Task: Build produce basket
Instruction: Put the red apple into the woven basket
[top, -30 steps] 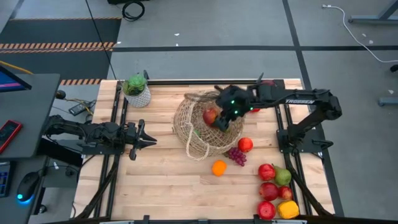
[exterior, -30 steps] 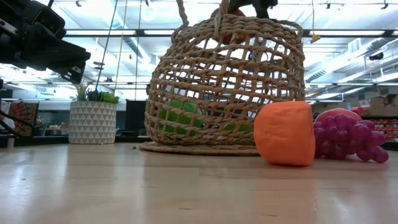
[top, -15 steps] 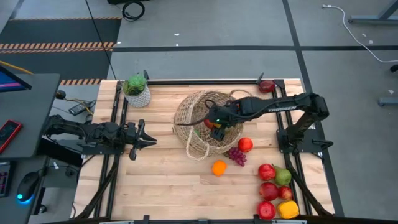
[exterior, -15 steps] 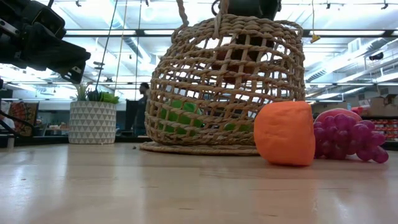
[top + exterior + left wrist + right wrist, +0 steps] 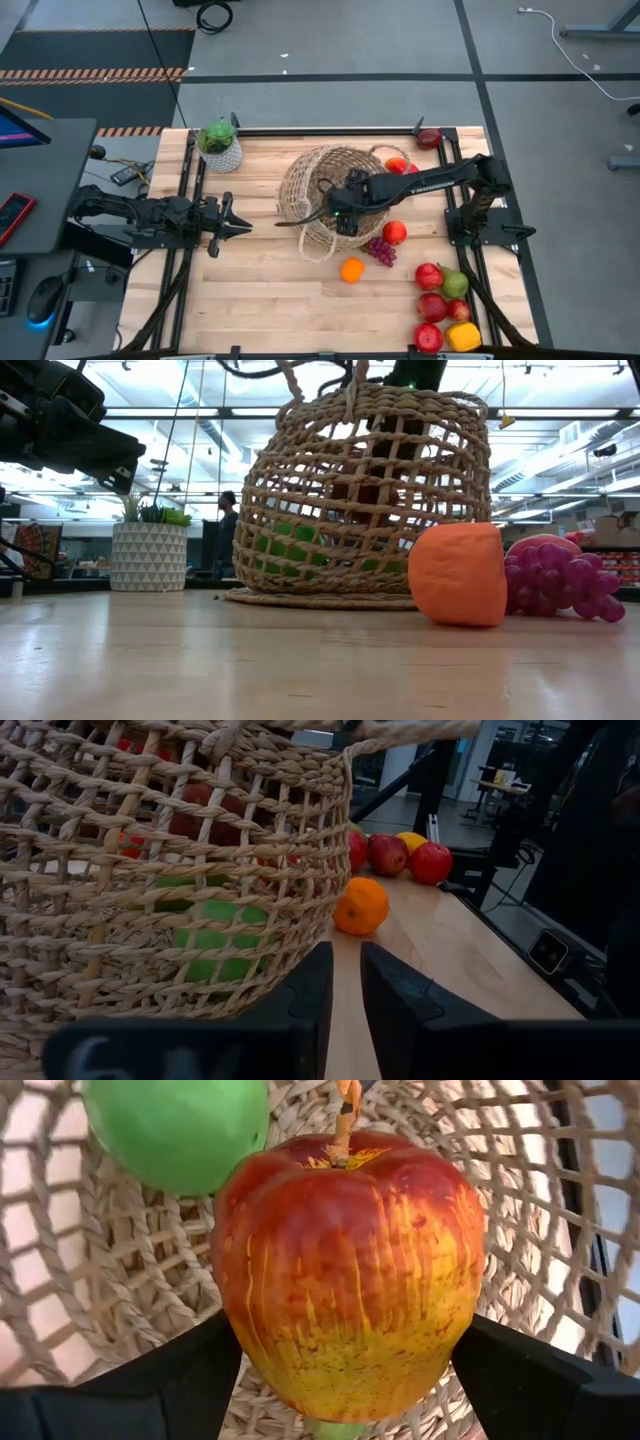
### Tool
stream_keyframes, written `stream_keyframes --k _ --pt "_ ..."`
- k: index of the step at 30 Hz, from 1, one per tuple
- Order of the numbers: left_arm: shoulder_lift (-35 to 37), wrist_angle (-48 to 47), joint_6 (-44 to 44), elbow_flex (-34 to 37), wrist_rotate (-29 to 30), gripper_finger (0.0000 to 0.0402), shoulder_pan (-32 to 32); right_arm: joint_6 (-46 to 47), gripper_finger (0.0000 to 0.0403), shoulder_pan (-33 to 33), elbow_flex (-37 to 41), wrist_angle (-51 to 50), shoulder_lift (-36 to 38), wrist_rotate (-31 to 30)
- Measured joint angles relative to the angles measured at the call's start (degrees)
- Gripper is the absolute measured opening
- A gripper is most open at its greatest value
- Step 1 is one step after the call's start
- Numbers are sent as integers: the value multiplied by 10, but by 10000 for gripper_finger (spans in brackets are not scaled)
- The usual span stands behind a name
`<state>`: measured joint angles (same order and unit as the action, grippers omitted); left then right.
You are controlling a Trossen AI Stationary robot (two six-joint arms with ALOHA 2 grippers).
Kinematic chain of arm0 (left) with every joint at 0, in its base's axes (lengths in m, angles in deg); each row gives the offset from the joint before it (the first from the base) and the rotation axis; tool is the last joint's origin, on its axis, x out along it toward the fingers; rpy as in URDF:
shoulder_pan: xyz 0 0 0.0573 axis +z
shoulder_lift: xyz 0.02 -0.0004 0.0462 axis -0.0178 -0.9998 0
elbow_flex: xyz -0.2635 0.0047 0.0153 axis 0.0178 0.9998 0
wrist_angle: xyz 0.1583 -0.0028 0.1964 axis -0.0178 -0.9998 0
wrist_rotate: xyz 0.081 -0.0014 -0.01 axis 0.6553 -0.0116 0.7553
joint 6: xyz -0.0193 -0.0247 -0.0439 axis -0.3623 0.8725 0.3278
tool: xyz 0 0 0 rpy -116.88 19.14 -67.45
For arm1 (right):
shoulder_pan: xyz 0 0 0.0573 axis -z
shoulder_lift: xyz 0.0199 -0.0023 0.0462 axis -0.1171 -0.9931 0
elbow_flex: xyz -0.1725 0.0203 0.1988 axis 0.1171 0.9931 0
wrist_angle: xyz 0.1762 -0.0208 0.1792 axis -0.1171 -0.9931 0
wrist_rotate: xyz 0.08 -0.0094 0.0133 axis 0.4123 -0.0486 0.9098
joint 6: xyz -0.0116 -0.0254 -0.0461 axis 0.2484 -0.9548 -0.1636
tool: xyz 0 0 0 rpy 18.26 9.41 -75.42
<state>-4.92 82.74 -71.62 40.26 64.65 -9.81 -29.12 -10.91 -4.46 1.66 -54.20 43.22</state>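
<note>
While the basket (image 5: 325, 195) stands mid-table, a red-yellow apple (image 5: 345, 1270) is clamped between the fingers of the right gripper (image 5: 342, 208), lowered inside it above a green apple (image 5: 175, 1130). An orange (image 5: 352, 270) and grapes (image 5: 382, 250) are seen just beside the basket. The left gripper (image 5: 232, 227) is held partly open, apart on the left.

Rough woven wicker basket (image 5: 312, 196), glossy smooth apple (image 5: 347, 1270), matt wooden table (image 5: 260, 285)

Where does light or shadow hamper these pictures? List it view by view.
Low view: bright ceiling lights behind the basket leave its inside dim. High view: even light, though the right gripper shows dark within the basket. Right wrist view: the held red apple is well lit.
</note>
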Motion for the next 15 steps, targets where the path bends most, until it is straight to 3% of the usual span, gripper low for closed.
stream_keyframes --k 8,15 --pt "0 0 0 0 0 56 0 -39 339 2 0 2 -10 25" --pt "0 0 0 0 0 62 0 -108 339 13 0 1 -10 95"
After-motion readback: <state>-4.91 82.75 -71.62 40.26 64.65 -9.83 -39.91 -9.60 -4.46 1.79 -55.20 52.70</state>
